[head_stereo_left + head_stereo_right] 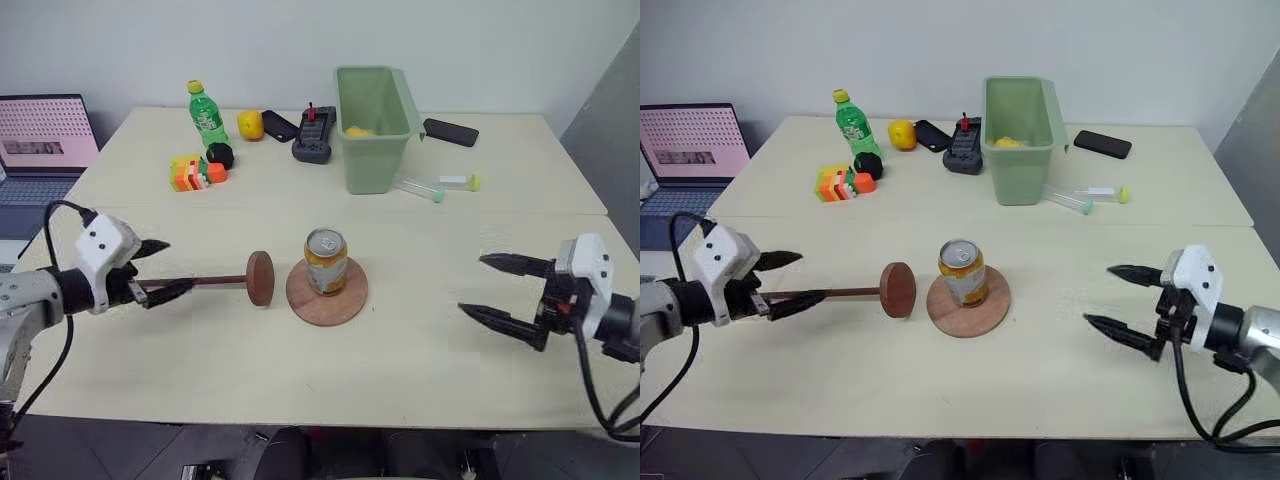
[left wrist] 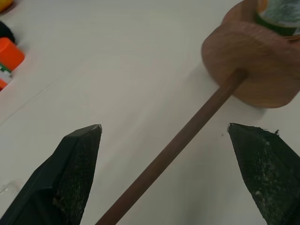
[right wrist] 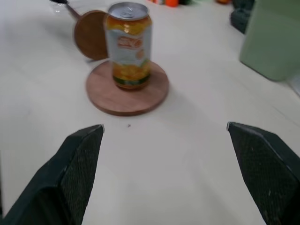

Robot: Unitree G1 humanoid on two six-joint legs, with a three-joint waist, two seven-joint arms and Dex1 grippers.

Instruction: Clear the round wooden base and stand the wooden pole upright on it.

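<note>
- The left gripper (image 1: 160,268) is standing wide open with nothing in its grasp; its fingers are straddling the wooden pole (image 1: 215,280), which is lying flat on the table (image 1: 420,350). Closing off-centre could be rolling the thin rod aside instead of pinching it.
- The pole's fixed disc is sitting just beside the round wooden base (image 1: 327,294), so lifting it carelessly risks bumping the base.
- The right gripper (image 1: 510,290) is also gaping, holding nothing and facing the drink can (image 3: 128,46) from well apart.
- That can is standing upright on the base's middle; a clumsy approach could be tipping it over, and it is blocking the pole's spot.
</note>
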